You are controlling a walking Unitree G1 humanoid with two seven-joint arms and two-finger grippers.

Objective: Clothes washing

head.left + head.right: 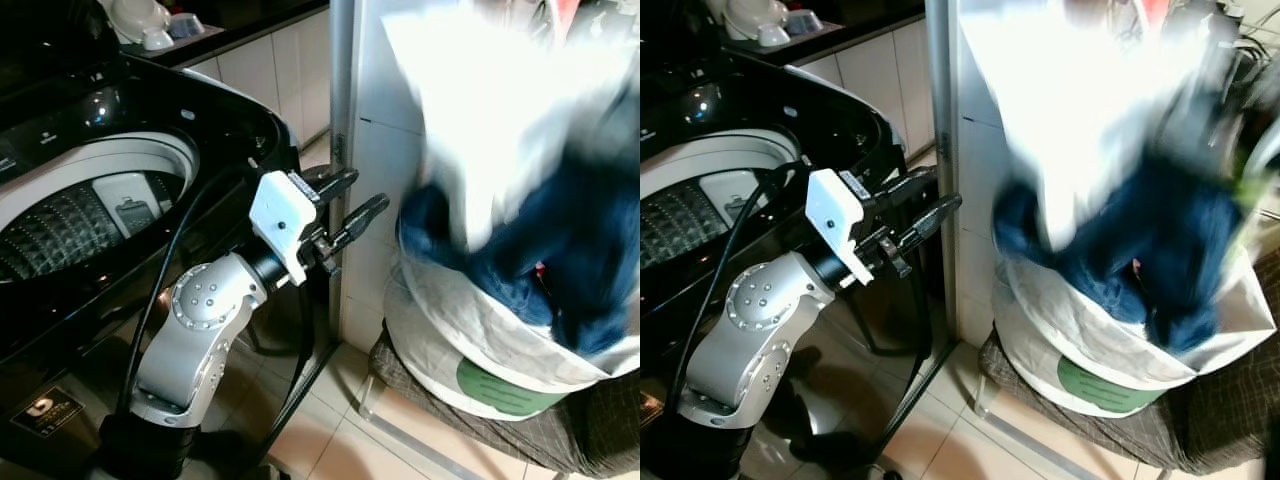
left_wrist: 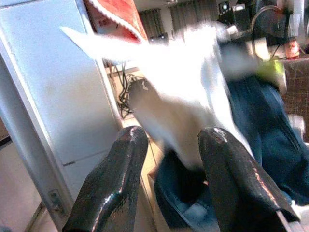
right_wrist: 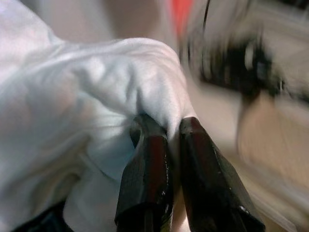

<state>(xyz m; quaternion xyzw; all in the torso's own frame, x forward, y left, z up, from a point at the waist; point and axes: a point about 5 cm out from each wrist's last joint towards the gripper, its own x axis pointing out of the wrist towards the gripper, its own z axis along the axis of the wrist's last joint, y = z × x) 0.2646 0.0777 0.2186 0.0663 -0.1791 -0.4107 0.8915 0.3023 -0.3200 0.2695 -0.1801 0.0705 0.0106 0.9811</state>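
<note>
1. White garment (image 1: 490, 110) hung in the air above the laundry bag (image 1: 470, 340), motion-blurred, its lower edge over the dark blue clothes (image 1: 560, 250) piled in the bag.
2. Right gripper (image 3: 166, 145) had its fingers pinched together on a fold of that white cloth, seen in the right wrist view; fabric bunched just ahead of the tips.
3. Bag was white with a green label, sat on a brown checked seat (image 1: 590, 430), just right of a pale wall panel and a metal pole (image 1: 342, 120).
4. Left gripper (image 1: 345, 205) was raised between washer and pole, fingers apart, holding nothing, pointed toward the bag.
5. Washing machine (image 1: 120, 200) stood at left, top-loader, lid up, drum (image 1: 60, 230) visible.
6. Black cable (image 1: 165, 270) looped over the left arm. Tiled floor below.
</note>
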